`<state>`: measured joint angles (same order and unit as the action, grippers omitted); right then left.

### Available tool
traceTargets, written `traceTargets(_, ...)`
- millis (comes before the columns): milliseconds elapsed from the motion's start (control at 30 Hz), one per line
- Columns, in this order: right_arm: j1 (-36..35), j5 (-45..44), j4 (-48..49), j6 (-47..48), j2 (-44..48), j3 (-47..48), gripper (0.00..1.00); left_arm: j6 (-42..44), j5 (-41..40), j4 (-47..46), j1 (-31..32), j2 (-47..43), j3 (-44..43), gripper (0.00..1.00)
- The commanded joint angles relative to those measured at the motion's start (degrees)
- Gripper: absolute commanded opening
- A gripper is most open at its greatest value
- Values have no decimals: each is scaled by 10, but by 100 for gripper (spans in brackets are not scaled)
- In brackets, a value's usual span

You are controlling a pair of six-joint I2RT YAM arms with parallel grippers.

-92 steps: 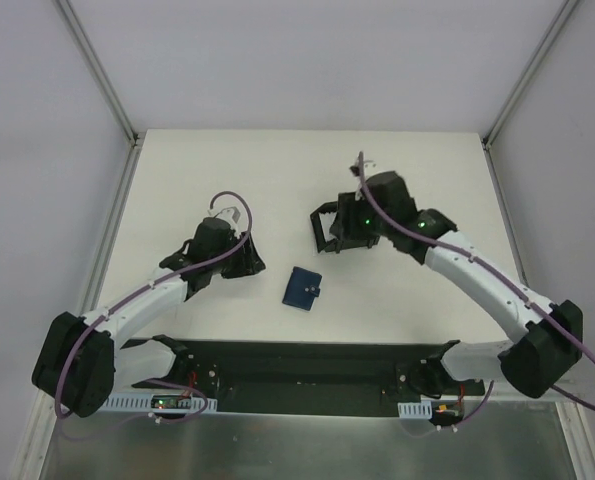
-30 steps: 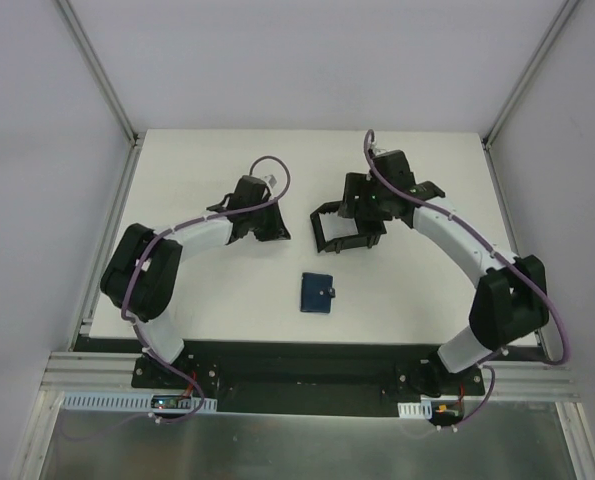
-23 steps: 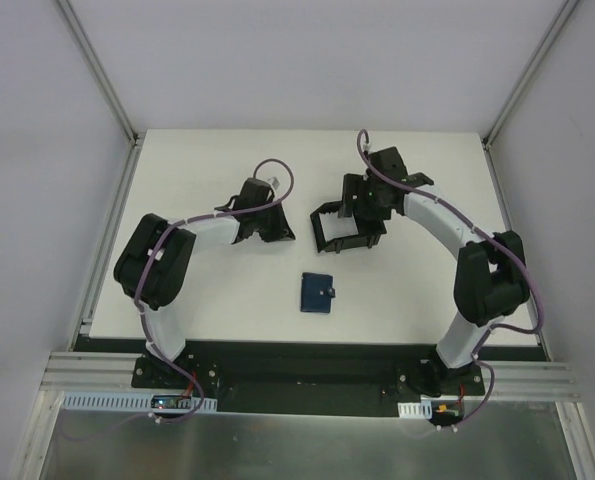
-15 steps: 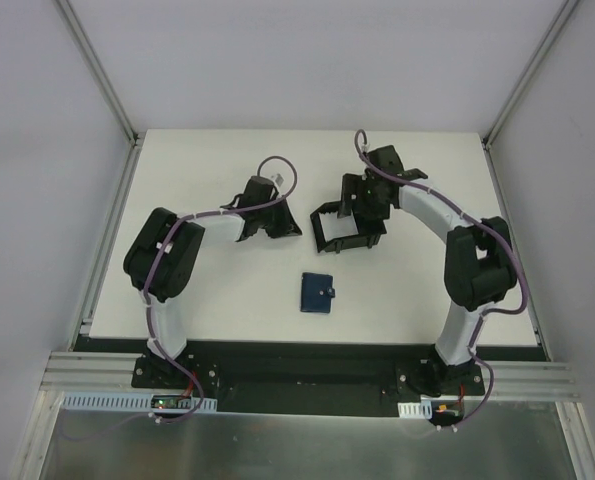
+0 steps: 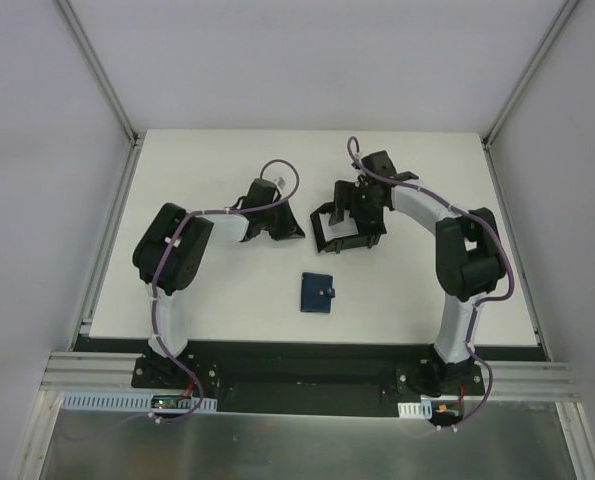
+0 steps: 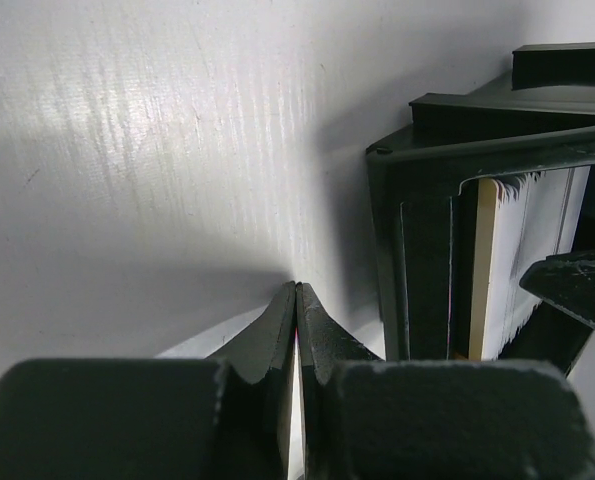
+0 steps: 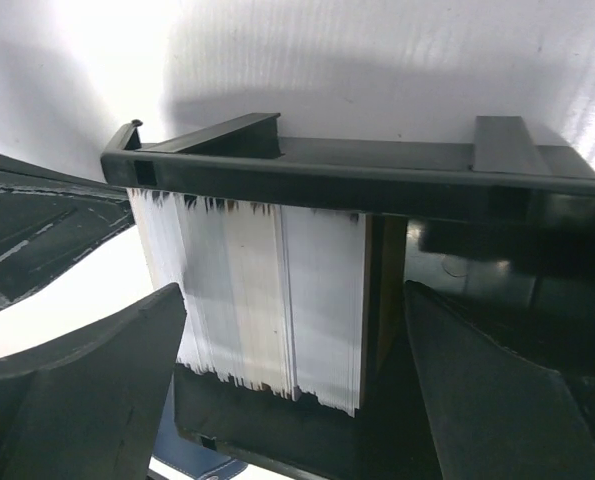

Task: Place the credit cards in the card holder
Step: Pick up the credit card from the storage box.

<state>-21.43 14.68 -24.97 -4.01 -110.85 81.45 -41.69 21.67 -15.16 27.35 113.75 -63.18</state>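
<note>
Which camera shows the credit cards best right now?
Right wrist: the credit cards stand on edge in the black tray, close up. Left wrist shows a good part of them on its right side. Top external shows just the tray, no cards discernible.

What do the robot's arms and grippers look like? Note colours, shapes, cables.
The left arm and right arm have white tubular links between bulky black joints, each trailing a purple cable. The left gripper and right gripper are black, with tapering wedge-shaped fingers.
</note>
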Motion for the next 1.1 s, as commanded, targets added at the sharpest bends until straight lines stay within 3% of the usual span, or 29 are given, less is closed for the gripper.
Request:
traceTargets(0, -1, 45, 27, -10, 12, 0, 93, -11, 23, -21, 5, 8, -19, 0)
traceTargets(233, 0, 70, 35, -13, 33, -4, 88, -12, 33, -22, 9, 11, -27, 0)
traceTargets(433, 0, 83, 36, -18, 41, -4, 72, -11, 35, -22, 11, 10, -25, 0)
traceTargets(900, 2, 69, 34, -19, 48, -9, 63, -14, 39, -22, 15, 15, -29, 0)
traceTargets(1067, 5, 63, 31, -18, 48, -10, 51, -15, 40, -22, 16, 16, -32, 0)
